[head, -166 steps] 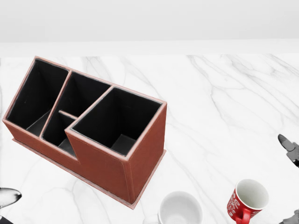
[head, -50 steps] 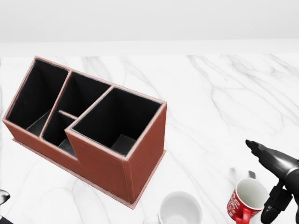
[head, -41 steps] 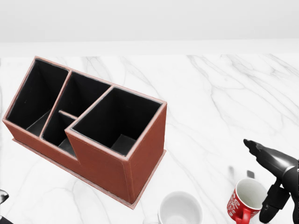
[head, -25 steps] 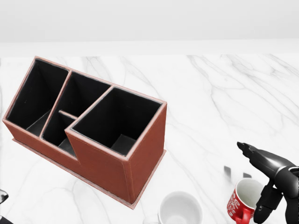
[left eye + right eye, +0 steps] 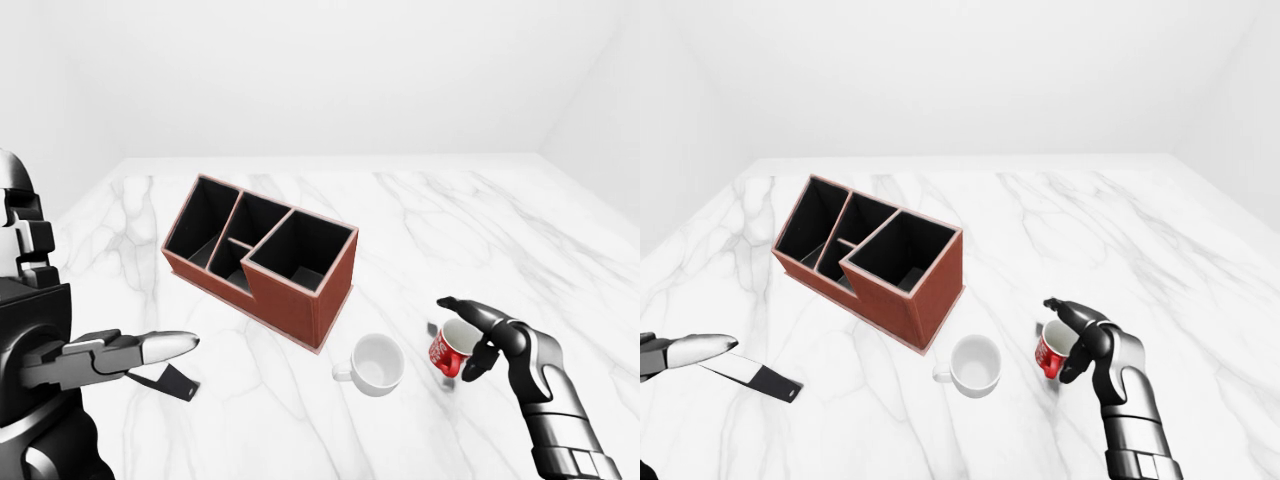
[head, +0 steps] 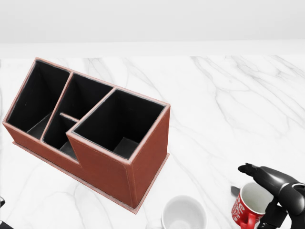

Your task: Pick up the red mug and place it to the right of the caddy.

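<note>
- My right hand [image 5: 478, 335] is at the red mug [image 5: 447, 348], fingers spread — one long finger reaches over the mug's rim toward the left of the left-eye view, another hangs down beside the mug's right wall. I do not see them clamped on it.
- The red mug stands upright on the white marble table [image 5: 450, 230], its white inside showing and its handle turned toward the bottom of the head view.
- In the left-eye view the mug sits right of the white mug [image 5: 375, 362] and below-right of the caddy [image 5: 262, 256], near both but touching neither.
- The caddy is red-brown outside and black inside, set at a slant on the table, with one large compartment at its right end and narrower ones to the left.
- My left hand [image 5: 150, 348] hovers over the table at the left edge of the left-eye view, well apart from everything — fingers stretched out flat and holding nothing, a dark shadow lying on the marble under it.
</note>
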